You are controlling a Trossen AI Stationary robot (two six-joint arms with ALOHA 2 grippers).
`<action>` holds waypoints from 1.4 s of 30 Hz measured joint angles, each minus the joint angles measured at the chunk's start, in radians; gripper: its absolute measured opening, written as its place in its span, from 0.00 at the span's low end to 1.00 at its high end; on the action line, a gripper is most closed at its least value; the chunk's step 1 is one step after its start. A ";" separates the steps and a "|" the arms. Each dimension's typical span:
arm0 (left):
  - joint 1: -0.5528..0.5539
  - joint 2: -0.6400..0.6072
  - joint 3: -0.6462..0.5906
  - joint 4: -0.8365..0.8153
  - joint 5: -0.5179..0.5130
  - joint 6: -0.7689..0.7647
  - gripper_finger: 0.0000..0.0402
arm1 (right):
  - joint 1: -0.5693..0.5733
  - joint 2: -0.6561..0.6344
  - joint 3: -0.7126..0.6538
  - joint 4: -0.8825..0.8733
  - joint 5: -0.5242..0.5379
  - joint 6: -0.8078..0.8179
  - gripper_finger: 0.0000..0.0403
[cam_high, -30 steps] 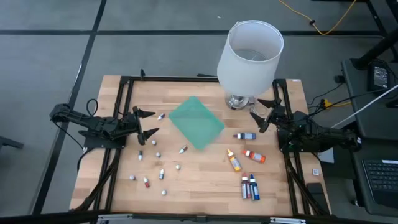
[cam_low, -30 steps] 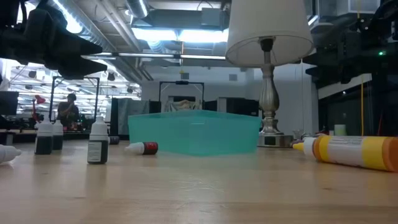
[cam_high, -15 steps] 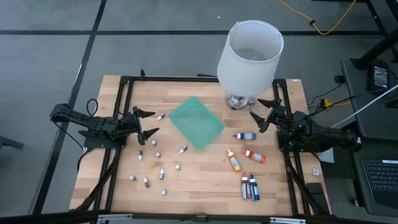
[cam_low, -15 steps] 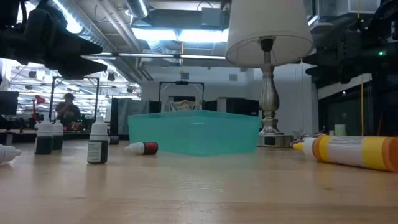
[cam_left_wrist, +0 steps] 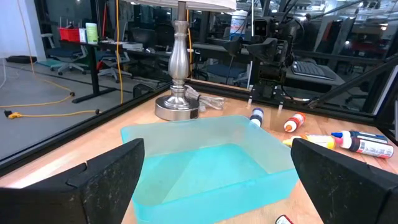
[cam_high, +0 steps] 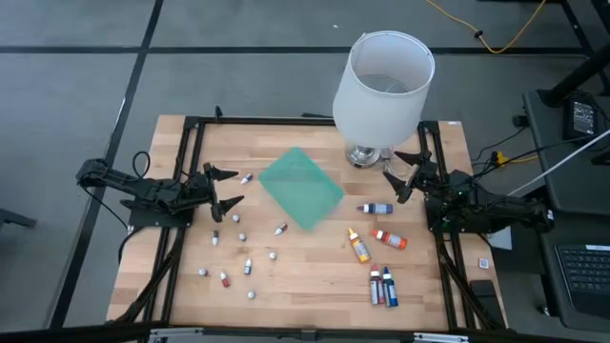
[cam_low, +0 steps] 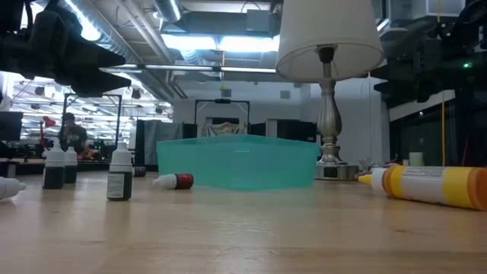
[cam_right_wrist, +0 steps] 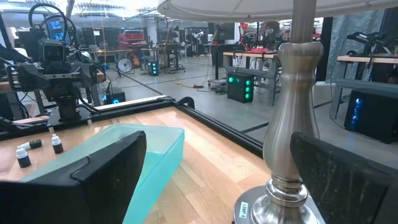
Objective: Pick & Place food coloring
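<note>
Food coloring bottles lie scattered over the wooden table: an orange one (cam_high: 358,247), a red one (cam_high: 390,238), a blue one (cam_high: 376,208) and a close pair (cam_high: 383,286) toward the right, several tiny white-capped ones (cam_high: 247,266) toward the left. A square green tray (cam_high: 300,187) sits in the middle of the table. My left gripper (cam_high: 223,187) stands open at the table's left edge, above the table. My right gripper (cam_high: 402,175) stands open at the right edge beside the lamp. Neither has anything between its fingers.
A lamp with a large white shade (cam_high: 383,84) stands on its silver base (cam_high: 362,154) at the far right, close to my right gripper. A black metal frame (cam_high: 191,133) runs round the table. Bare wood lies along the near edge. A person (cam_low: 70,135) shows far off in the room.
</note>
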 joint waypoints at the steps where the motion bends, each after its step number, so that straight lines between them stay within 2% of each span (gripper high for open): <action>1: 0.000 0.000 0.000 0.000 0.000 0.000 1.00 | 0.000 0.000 0.000 0.000 0.000 0.000 0.98; 42: 0.000 0.000 0.000 0.000 -0.009 0.008 1.00 | 0.000 0.000 0.000 0.000 0.000 0.000 0.98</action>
